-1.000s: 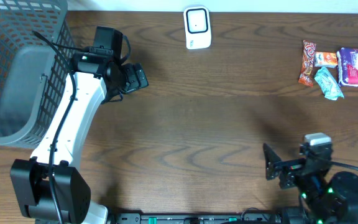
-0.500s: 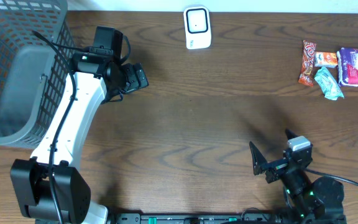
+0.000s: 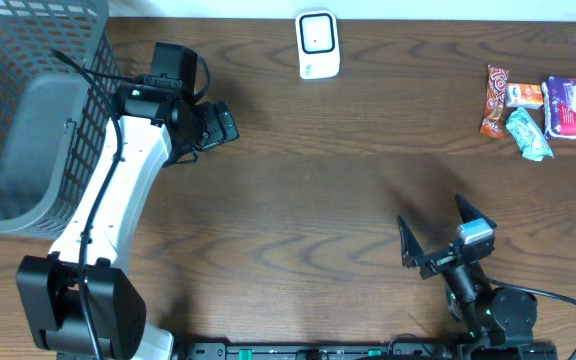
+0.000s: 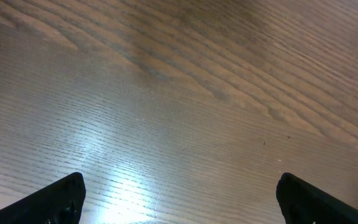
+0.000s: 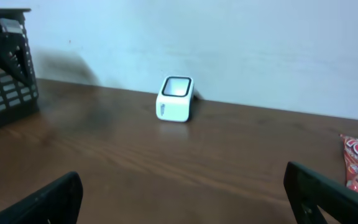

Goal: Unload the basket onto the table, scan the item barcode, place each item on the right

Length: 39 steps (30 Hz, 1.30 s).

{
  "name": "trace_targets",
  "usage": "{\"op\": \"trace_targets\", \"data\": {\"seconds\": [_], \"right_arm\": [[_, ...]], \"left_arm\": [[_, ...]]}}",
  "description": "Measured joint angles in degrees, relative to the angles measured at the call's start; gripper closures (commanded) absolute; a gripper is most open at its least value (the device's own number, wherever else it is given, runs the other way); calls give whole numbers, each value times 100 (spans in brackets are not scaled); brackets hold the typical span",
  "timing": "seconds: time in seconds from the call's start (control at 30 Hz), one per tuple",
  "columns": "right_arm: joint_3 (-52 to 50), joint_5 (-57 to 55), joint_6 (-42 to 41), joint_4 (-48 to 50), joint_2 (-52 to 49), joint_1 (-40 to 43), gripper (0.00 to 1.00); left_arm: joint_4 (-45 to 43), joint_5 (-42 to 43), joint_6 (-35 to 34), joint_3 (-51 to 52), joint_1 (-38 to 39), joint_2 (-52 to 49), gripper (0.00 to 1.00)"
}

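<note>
Left tool [image 3: 218, 125] and right tool [image 3: 436, 222] both spread full wide, gripping nothing; items parked at 2 o'clock on the tabletop [image 3: 318, 200].

Item pile from overhead: long red-orange packet [image 3: 494, 100] with swirl print on the 9 o'clock side, small orange packet [image 3: 524, 95] touching it, crinkled teal packet [image 3: 528, 133] at 6 o'clock of the group, purple-and-white pouch [image 3: 575, 107] on the 3 o'clock side; all lying flat, bunched together. Barcodes too small to make out. White scanner [image 3: 318, 44] with dark rounded window at 12 o'clock, well apart from the pile. Grey mesh basket [image 3: 8, 60] at 10 o'clock, left tool near it over bare wood. Right tool at 5 o'clock, facing the scanner.
</note>
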<state>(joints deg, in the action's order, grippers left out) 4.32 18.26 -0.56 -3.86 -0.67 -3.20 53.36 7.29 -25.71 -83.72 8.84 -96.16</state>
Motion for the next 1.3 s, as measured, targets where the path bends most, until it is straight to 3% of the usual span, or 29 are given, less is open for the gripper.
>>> {"op": "trace_targets", "data": {"seconds": [0.43, 0.77, 1.3], "right_arm": [[-374, -267, -24, 627, -2, 0, 1], [-378, -603, -101, 66, -2, 0, 1], [-378, -1401, -415, -20, -2, 0, 1]], "left_arm": [[0, 0, 0, 0, 0, 0, 2], [0, 0, 0, 0, 0, 0, 2], [0, 0, 0, 0, 0, 0, 2]]}}
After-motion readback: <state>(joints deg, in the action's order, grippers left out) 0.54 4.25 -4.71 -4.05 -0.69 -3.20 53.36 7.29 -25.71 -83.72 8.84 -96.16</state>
